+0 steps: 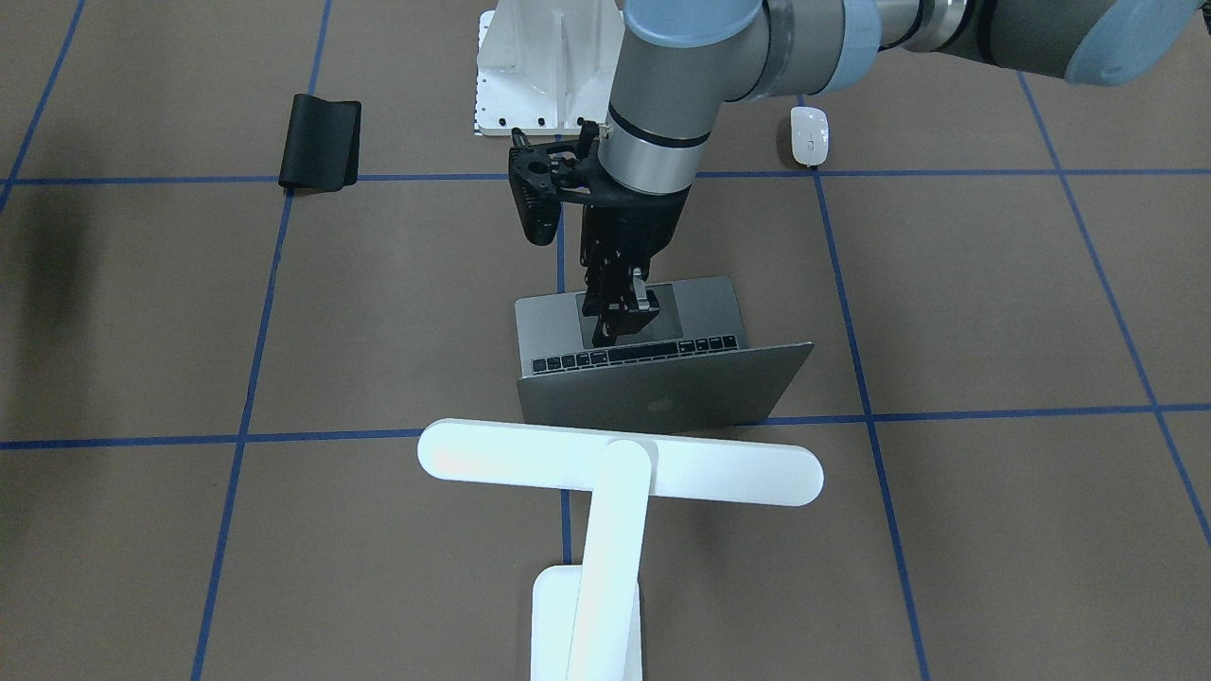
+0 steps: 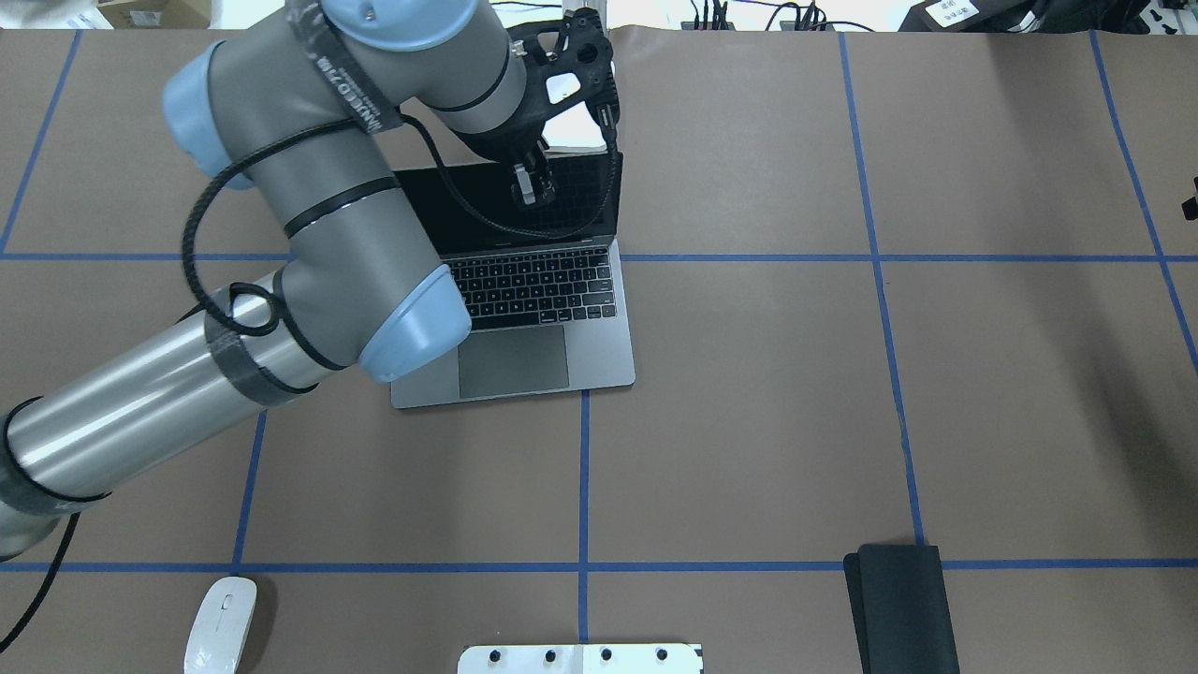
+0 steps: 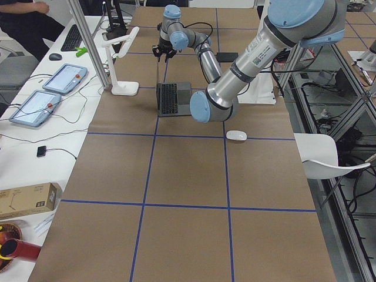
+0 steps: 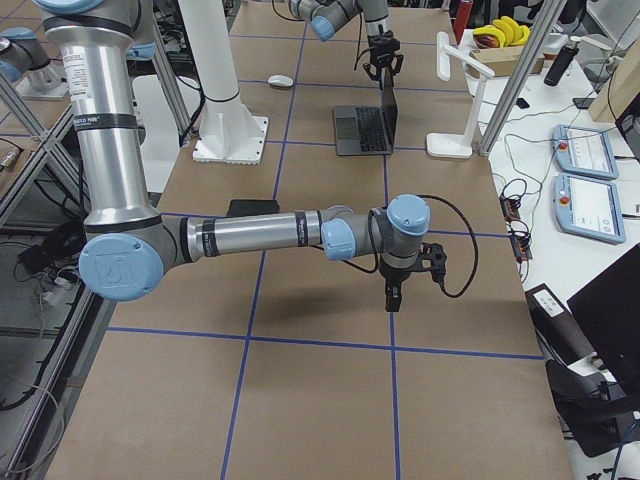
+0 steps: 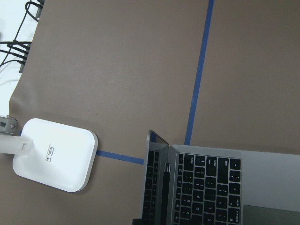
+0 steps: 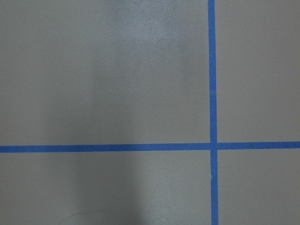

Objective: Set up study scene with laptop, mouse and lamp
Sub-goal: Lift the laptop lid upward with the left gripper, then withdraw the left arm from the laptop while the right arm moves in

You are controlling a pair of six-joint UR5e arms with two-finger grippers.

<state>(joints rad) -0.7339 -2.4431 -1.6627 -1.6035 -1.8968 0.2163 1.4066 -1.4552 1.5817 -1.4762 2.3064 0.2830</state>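
The left claw point(image 2: 532, 187) hangs slightly open and empty, the laptop point(image 2: 599, 360) just beneath it; the right claw point(image 4: 390, 300) is empty too, but whether it is open, I can't tell.

The laptop point(image 3: 174, 98) stands open between lamp point(image 3: 125, 89) and mouse point(image 3: 236, 135); none touching.

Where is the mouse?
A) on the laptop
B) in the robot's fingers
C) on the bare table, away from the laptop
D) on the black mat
C: the mouse lies alone on the table, well apart from the laptop.
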